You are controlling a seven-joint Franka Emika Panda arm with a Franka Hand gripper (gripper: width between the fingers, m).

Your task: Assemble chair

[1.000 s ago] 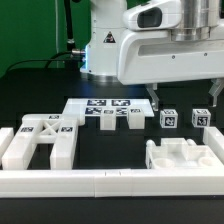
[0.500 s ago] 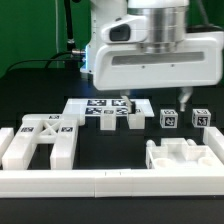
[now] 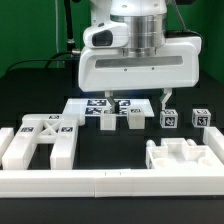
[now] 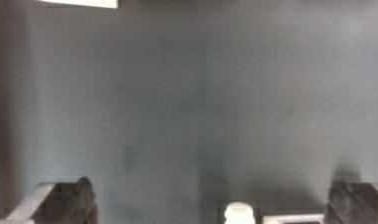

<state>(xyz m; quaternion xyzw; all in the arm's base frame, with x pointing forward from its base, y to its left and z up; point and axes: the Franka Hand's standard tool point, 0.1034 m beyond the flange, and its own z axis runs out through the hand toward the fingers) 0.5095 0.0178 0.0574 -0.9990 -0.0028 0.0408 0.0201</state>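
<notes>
The chair's white tagged parts lie loose on the black table. The flat frame [image 3: 40,140] is at the exterior view's left. The blocky seat [image 3: 185,155] is at the right. Two small cubes [image 3: 169,118] [image 3: 203,116] stand behind the seat. Two small blocks [image 3: 107,122] [image 3: 135,118] stand by the marker board [image 3: 92,104]. My gripper [image 3: 137,100] hangs over the marker board and small blocks, open and empty. In the wrist view the gripper [image 4: 212,203] shows both dark fingers [image 4: 70,200] wide apart, with a white part's tip [image 4: 239,212] between them.
A long low white border rail [image 3: 110,181] runs along the table's front. The arm's large white body [image 3: 135,60] hides the table's middle back. Cables hang at the back left.
The gripper has moved toward the exterior view's left, from above the cubes to above the marker board and small blocks. The parts have not moved.
</notes>
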